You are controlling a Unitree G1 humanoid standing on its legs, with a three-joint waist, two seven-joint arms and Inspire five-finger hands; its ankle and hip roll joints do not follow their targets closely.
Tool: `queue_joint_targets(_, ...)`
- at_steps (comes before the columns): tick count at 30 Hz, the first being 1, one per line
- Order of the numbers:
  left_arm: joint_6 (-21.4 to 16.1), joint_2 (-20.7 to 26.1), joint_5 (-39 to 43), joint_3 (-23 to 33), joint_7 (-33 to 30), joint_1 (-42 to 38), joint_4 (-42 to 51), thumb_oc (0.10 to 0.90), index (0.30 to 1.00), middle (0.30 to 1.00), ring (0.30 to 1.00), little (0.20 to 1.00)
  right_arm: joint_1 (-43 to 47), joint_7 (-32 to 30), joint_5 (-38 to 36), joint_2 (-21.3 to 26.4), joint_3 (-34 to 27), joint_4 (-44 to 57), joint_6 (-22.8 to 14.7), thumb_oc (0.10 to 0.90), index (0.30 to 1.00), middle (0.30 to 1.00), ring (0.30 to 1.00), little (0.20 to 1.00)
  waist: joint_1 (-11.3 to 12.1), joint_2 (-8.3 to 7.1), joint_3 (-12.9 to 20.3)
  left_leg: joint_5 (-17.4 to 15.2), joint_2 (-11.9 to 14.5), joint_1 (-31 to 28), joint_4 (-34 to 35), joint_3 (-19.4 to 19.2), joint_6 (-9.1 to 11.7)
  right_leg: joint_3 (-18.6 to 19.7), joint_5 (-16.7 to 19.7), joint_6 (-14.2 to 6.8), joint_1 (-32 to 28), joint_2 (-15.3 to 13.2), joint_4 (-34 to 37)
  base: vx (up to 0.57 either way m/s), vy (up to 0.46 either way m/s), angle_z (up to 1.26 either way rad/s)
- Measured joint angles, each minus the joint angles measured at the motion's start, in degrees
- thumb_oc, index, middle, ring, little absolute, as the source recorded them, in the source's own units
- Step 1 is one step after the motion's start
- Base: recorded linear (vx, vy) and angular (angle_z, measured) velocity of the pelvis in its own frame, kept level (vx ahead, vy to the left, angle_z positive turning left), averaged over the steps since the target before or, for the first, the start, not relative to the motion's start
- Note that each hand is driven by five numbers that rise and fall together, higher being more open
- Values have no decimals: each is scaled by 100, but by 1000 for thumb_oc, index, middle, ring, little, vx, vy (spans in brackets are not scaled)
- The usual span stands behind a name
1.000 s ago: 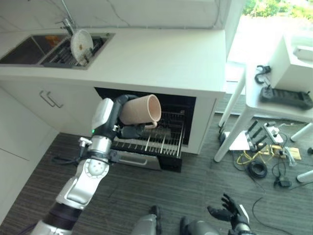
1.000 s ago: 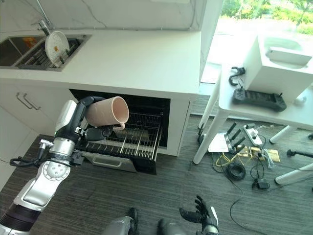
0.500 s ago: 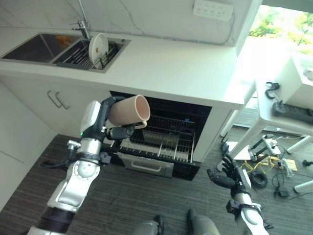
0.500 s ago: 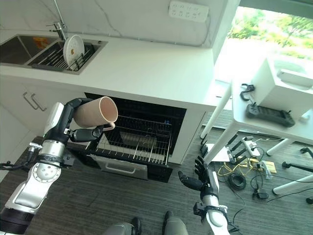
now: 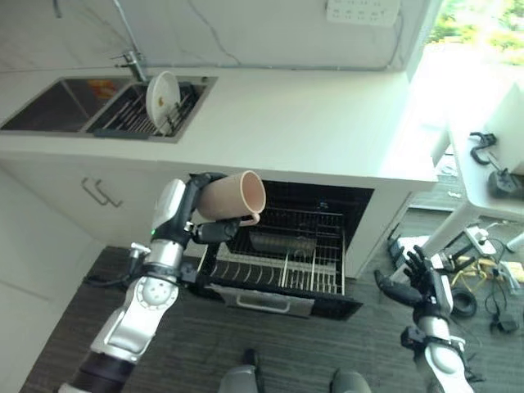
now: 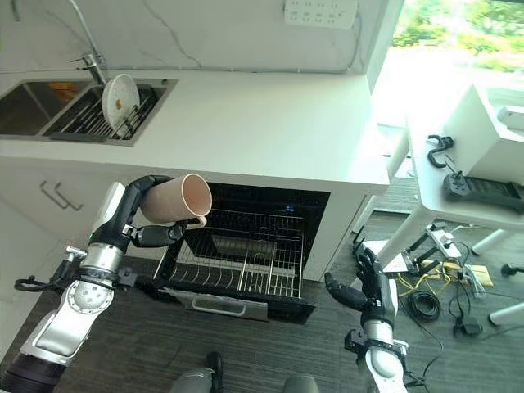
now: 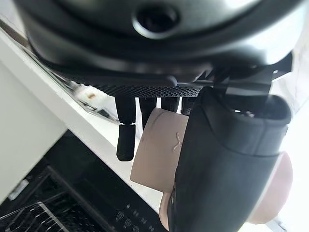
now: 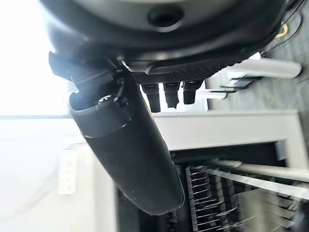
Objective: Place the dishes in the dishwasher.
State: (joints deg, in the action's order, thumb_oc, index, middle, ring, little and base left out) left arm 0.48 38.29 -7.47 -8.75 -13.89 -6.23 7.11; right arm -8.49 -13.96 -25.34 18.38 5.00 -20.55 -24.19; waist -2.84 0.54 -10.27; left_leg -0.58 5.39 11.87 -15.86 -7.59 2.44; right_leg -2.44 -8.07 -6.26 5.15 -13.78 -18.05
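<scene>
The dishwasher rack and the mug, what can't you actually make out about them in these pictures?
- Dishwasher rack: in the right eye view its back part runs under the counter into dark shadow, so what sits there cannot be told.
- Mug: in the left eye view the left robot hand covers its base and far side.
- Mug's inside: it faces away in the left wrist view.
</scene>
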Motion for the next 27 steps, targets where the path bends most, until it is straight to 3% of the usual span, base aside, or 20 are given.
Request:
queue_joint_targets(3,73,47,57,22,64,-211,17,400,300,300,300,300,14,-33,57,-201,97,72,44,800,900,900,900,900,22,-108,43,-36,-47,-26,41,-14,-52,-194,175,-100,-140,-63,343,50,-68,-9)
queue_joint_targets(4,92,47,100,23,80,-197,21,400,300,300,300,300,4,-87,55,-148,85,332,101,800,900,900,900,900,44,-140,40,-18,-42,-53,82,-40,-20,-229,121,-362,-187,-31,415,54,-97,-9)
queue_joint_targets(7,92,-148,647,7,124,-164,61,400,300,300,300,300,-69,-457,53,90,-266,1356,51,800,900,900,900,900,-57,-92,50,-11,203,-69,163,9,164,-185,-13,-180,-32,181,218,9,-60,-15)
queue_joint_targets(11,92,-504,1190,-4,193,-143,24,400,300,300,300,300,20,-636,38,281,-754,2287,-299,800,900,900,900,900,-244,-52,130,23,267,-93,205,-89,207,-71,-63,-134,143,243,56,3,-33,-18)
queue_joint_targets(13,92,-779,1392,-8,194,-143,13,400,300,300,300,300,44,-441,-23,330,-811,2672,-364,800,900,900,900,900,-294,-40,195,63,276,-99,205,-181,190,40,-44,-173,235,262,-1,15,-15,-24)
queue_joint_targets(16,92,-1182,1825,-49,182,-147,-21,400,300,300,300,300,66,444,-462,522,-742,3353,-304,800,900,900,900,900,-444,-35,223,64,285,-120,177,-219,196,83,-40,-180,231,295,-2,11,-11,-10)
queue_joint_targets(18,90,-1285,2002,-84,70,-146,-126,400,300,300,300,300,175,838,-647,610,-559,3472,-182,800,900,900,900,900,-491,-39,233,64,299,-147,177,-248,196,109,-39,-179,229,305,-12,2,-16,-11)
queue_joint_targets(23,89,-1617,2309,-551,-341,-152,-685,400,300,300,300,300,401,1684,-1102,680,572,3398,343,800,900,900,900,900,-450,-45,373,28,357,-219,194,-322,203,190,-53,-135,235,324,-27,-2,-8,-8)
queue_joint_targets(27,-86,-1785,2490,-1073,-676,-158,-878,400,300,300,300,300,765,1993,-1374,681,1246,3387,592,800,900,900,900,900,-239,-67,390,39,356,-223,217,-314,185,183,-48,-117,235,324,-30,1,-8,1)
